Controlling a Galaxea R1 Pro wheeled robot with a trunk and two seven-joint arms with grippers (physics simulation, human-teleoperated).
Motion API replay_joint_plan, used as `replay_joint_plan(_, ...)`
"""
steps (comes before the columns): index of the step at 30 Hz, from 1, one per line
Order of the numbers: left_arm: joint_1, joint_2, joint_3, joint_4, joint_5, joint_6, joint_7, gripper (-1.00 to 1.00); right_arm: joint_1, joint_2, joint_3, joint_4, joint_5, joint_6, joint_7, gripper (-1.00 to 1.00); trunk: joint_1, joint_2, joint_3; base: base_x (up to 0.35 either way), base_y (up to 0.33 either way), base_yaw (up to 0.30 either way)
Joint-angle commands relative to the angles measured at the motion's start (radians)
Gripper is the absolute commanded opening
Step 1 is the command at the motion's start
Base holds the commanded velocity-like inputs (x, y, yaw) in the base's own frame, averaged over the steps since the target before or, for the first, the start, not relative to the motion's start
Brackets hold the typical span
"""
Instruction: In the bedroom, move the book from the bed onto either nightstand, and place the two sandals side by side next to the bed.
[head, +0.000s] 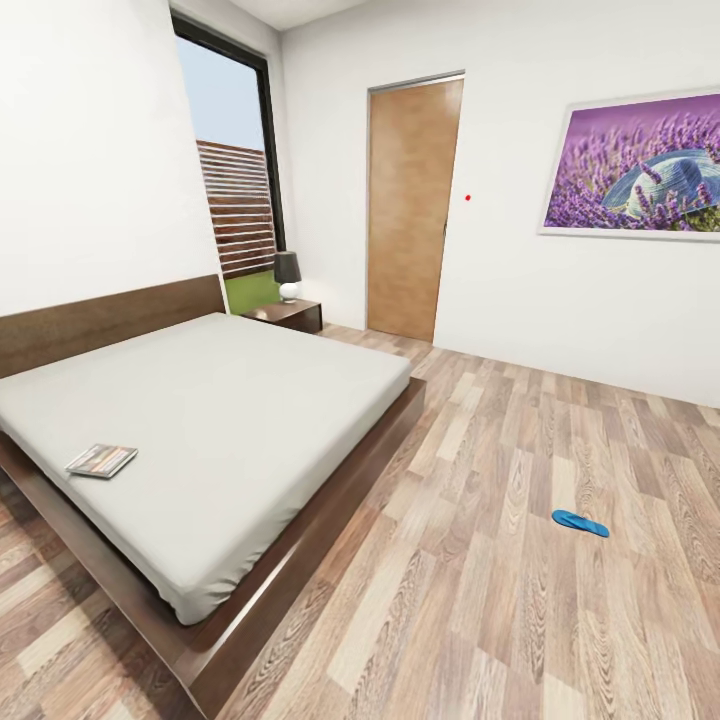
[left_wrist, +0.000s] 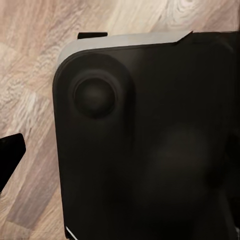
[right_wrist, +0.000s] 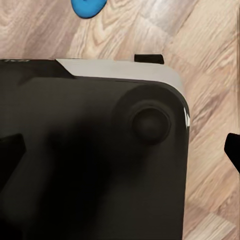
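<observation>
From the head camera I look across the bedroom: the bed (head: 230, 420) fills the left half of my view, a plain light-grey mattress on a dark brown frame with its headboard against the left wall. The book (head: 102, 460) lies flat on the mattress near the edge closest to me, well away from the headboard corner. Beyond the far corner of the bed stands the nightstand (head: 290, 315), a low dark wooden cabinet with a lamp (head: 288, 275) on top, just beside the tall black-framed window (head: 235, 190). A tan wooden door (head: 412, 205) is shut in the far wall, and the lavender picture (head: 635, 165) hangs to its right.

One blue sandal (head: 580, 522) lies on the wood-plank floor (head: 480, 560) to my right, well apart from the bed. In the right wrist camera I catch a bright blue rounded edge (right_wrist: 88, 7) on the floor past the robot's dark base (right_wrist: 95, 160); I take it for a sandal, but I cannot tell whether it is the same one.

The left wrist camera looks down on the same dark base (left_wrist: 150, 140) over the planks. Black finger tips poke in at the edges of both wrist views, too little for me to tell whether either set of jaws is open or closed.
</observation>
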Motion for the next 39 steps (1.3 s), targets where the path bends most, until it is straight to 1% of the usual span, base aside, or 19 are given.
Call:
replay_joint_plan(1,-0.001,0.000,0.000,-0.003,-0.001,-0.003,-0.001,1.00,0.000,0.000,0.000,-0.012,0.000,-0.001,0.001,1.00,0.000,0.000,-0.001,0.000,0.000,-0.004)
replay_joint_plan(6,-0.014,-0.001,0.000,-0.015,0.000,0.001,-0.002,1.00,0.000,0.002,0.000,-0.070,-0.001,0.001,0.000,1.00,0.000,0.000,-0.001,0.000,0.000,-0.002)
replay_joint_plan(9,-0.027,-0.001,0.000,-0.022,0.000,0.005,-0.003,1.00,-0.001,0.007,0.000,-0.117,-0.001,0.003,0.000,1.00,0.000,0.000,-0.001,0.000,0.000,0.000)
replay_joint_plan(11,-0.042,0.000,0.000,-0.026,0.002,0.009,-0.003,1.00,-0.002,0.014,0.002,-0.164,0.000,0.006,0.000,1.00,0.000,0.000,-0.001,0.000,0.000,0.000)
replay_joint_plan(14,-0.051,0.001,-0.001,-0.028,0.003,0.013,-0.002,1.00,-0.008,0.020,0.003,-0.188,0.000,0.007,-0.001,1.00,0.000,0.000,-0.001,0.000,0.000,0.000)
replay_joint_plan(21,-0.100,0.001,-0.001,-0.033,0.006,0.019,0.006,1.00,-0.079,0.032,0.005,-0.215,0.003,0.015,-0.004,1.00,0.000,0.000,-0.001,0.000,0.000,0.000)
replay_joint_plan(22,-0.100,0.001,-0.001,-0.033,0.006,0.019,0.006,1.00,-0.079,0.032,0.005,-0.215,0.003,0.015,-0.004,1.00,0.000,0.000,-0.001,0.000,0.000,0.000)
replay_joint_plan(24,-0.115,0.001,-0.001,-0.034,0.006,0.021,0.005,1.00,-0.095,0.034,0.006,-0.217,0.005,0.030,-0.004,1.00,0.000,0.000,-0.001,0.000,0.000,0.000)
replay_joint_plan(25,-0.133,0.001,-0.001,-0.034,0.005,0.027,0.006,1.00,-0.110,0.036,0.006,-0.218,0.006,0.057,-0.005,1.00,0.000,0.000,-0.001,0.000,0.000,0.000)
replay_joint_plan(30,-0.187,0.003,-0.001,-0.034,0.006,0.072,0.003,1.00,-0.144,0.052,0.007,-0.219,0.010,0.150,-0.011,1.00,0.000,0.000,-0.001,0.000,0.000,0.000)
replay_joint_plan(31,-0.187,0.003,-0.001,-0.034,0.006,0.072,0.003,1.00,-0.144,0.052,0.007,-0.219,0.010,0.150,-0.011,1.00,0.000,0.000,-0.001,0.000,0.000,0.000)
replay_joint_plan(35,-0.229,0.003,-0.001,-0.038,0.006,0.114,0.002,1.00,-0.156,0.060,0.008,-0.217,0.012,0.186,-0.014,1.00,0.000,0.000,-0.001,0.000,0.000,0.000)
replay_joint_plan(39,-0.275,0.000,0.000,-0.046,0.006,0.134,0.004,1.00,-0.161,0.063,0.007,-0.204,0.012,0.201,-0.016,1.00,0.000,0.000,-0.001,0.000,0.000,0.000)
